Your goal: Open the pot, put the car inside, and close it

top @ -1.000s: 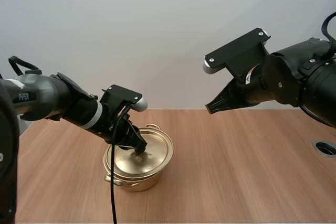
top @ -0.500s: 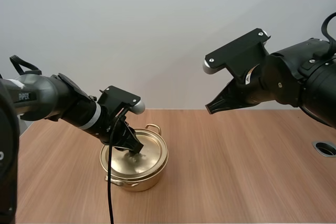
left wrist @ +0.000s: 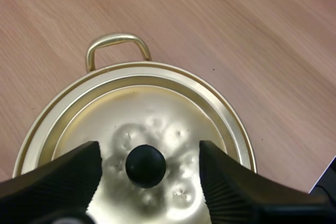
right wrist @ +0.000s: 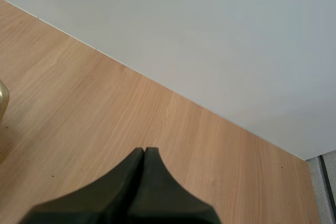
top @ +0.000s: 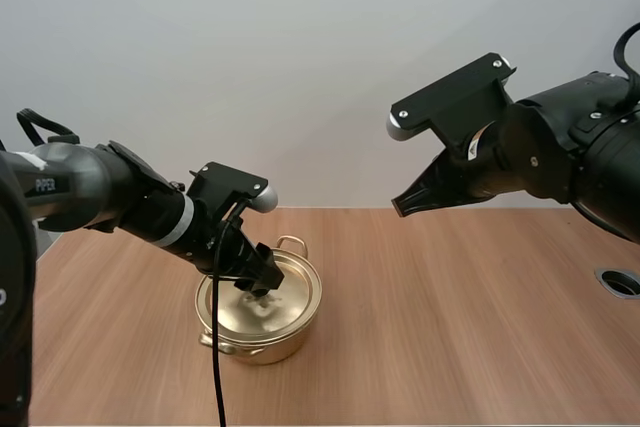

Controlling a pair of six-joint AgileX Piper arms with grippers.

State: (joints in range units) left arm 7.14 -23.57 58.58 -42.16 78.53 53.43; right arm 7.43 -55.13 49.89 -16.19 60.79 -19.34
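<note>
A brass pot [top: 262,339] stands on the wooden table at the left, and its brass lid [top: 270,299] lies flat on it. My left gripper [top: 262,285] hovers just over the lid. In the left wrist view this gripper [left wrist: 149,153] is open, its ribbed fingers [left wrist: 63,174] standing apart on either side of the lid's black knob [left wrist: 145,166] without touching it. The lid [left wrist: 173,108] sits inside the pot's rim, and one looped pot handle [left wrist: 116,45] shows beyond it. My right gripper [top: 402,207] hangs high above the table's middle, its fingers pressed together as one wedge [right wrist: 144,153] with nothing between them.
Bare wooden table [top: 450,327] stretches right of the pot. A round cable hole [top: 620,282] sits near the table's right edge. A plain pale wall rises behind the table's far edge. The pot's edge [right wrist: 2,98] shows far off in the right wrist view.
The tilted lid came down and settled level on the pot. My left gripper let go of the knob and opened. The right arm has stayed still.
</note>
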